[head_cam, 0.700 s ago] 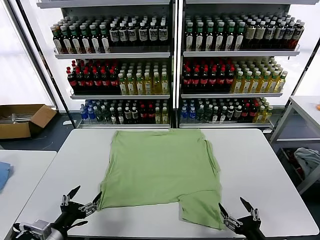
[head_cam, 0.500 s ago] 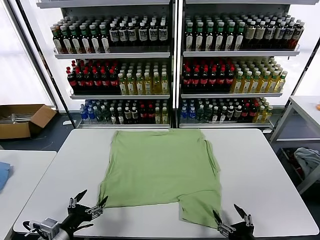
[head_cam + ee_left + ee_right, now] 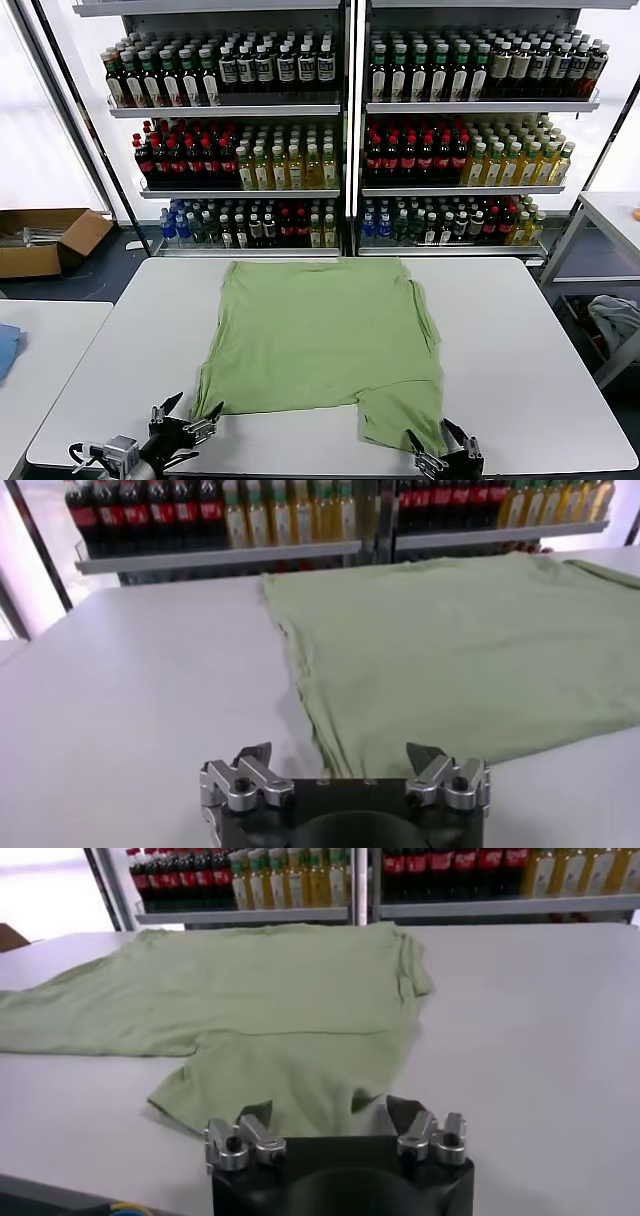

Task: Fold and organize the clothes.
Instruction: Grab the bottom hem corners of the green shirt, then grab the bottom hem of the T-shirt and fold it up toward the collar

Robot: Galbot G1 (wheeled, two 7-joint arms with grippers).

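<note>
The clothes are one light green T-shirt spread flat on the white table, with a flap reaching toward the near edge on the right. My left gripper stands open at the shirt's near left corner. In the left wrist view that corner of the shirt lies just ahead of the left gripper, between its spread fingers. My right gripper is open at the tip of the flap. In the right wrist view the shirt's hem sits between the right gripper's fingers, nothing held.
Shelves of bottles stand behind the table. A cardboard box sits on the floor at far left. A blue cloth lies on the neighbouring left table, and a pale cloth sits by the side table at right.
Both grippers have drawn in toward the shirt's near edge: the left one shifted right to the near left corner, the right one shifted left to the flap. The shirt has not moved.
</note>
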